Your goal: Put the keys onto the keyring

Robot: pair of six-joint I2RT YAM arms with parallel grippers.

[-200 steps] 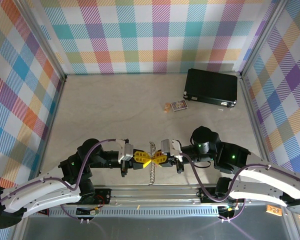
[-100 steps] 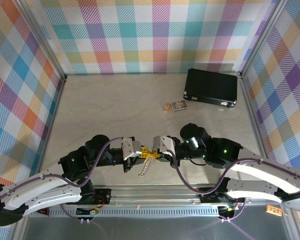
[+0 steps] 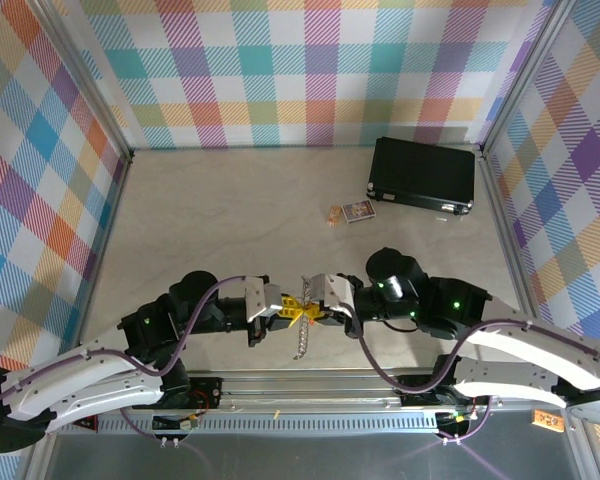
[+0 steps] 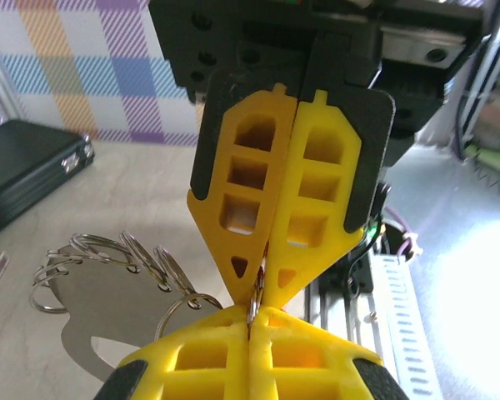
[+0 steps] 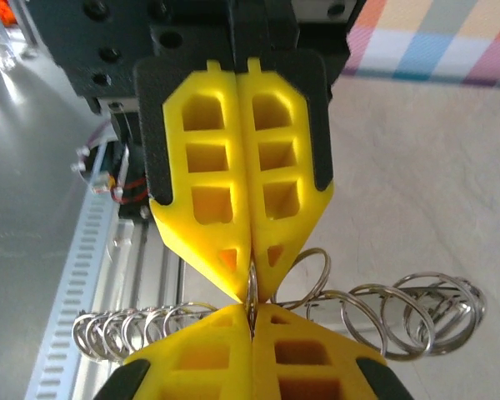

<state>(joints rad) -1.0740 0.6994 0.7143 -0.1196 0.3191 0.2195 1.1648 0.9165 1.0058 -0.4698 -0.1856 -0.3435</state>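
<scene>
I see the left gripper and right gripper tip to tip, lower centre of the top view. Both are clamped tight on one thin wire loop of the keyring. The rest of its coils hang just below the tips.

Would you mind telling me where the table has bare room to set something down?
The table is bare on the far left, from the left wall to the card. A free strip lies between the card and the keyring. It is crowded back right around the case, and front middle, where the left claw and right claw pinch the keyring.
</scene>
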